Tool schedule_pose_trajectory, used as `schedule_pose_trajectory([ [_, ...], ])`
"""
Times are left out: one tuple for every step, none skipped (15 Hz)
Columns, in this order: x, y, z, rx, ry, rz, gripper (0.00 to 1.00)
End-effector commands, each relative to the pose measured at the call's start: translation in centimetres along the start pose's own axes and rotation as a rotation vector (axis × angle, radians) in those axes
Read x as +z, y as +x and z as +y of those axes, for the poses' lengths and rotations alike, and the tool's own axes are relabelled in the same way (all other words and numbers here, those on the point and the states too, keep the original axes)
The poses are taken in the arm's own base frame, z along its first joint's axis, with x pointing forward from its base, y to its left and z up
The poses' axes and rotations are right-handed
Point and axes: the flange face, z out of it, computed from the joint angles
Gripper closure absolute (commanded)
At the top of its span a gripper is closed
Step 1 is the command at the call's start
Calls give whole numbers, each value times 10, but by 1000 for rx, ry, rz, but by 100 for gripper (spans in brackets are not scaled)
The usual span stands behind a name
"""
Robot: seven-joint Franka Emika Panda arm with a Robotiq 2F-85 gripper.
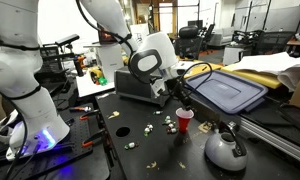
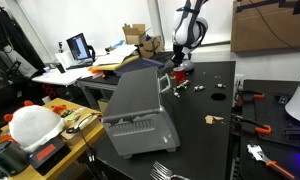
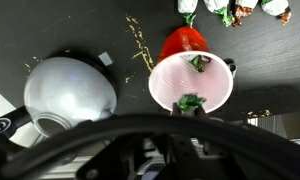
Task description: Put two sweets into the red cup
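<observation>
While right above the red cup [image 1: 185, 122], the gripper [image 1: 181, 100] downward.

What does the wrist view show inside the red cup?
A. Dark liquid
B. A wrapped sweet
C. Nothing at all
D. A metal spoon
B: in the wrist view, a wrapped sweet lies against the white inside of the red cup.

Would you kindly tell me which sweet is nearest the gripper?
The sweet at the red cup's near rim; another sits deeper inside, the rest lie beyond the cup.
</observation>
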Motion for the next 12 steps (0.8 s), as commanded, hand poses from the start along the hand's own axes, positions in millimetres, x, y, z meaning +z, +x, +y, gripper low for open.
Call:
schedule_pose_trajectory([
  [-10, 3, -5, 54, 12, -1, 96],
  [-12, 3, -5, 60, 12, -5, 96],
  [-14, 3, -6, 68, 12, -2, 96],
  [-15, 4, -6, 76, 10, 1, 59],
  [-16, 3, -6, 77, 8, 8, 57],
  [-18, 4, -6, 81, 4, 16, 52],
  [-20, 3, -6, 79, 2, 21, 45],
  [-23, 3, -6, 77, 1, 27, 36],
  [-26, 3, -5, 75, 0, 29, 30],
  [-30, 3, -4, 76, -1, 28, 21],
  [-34, 2, -2, 73, -6, 25, 15],
  [-37, 0, 0, 71, -8, 18, 6],
])
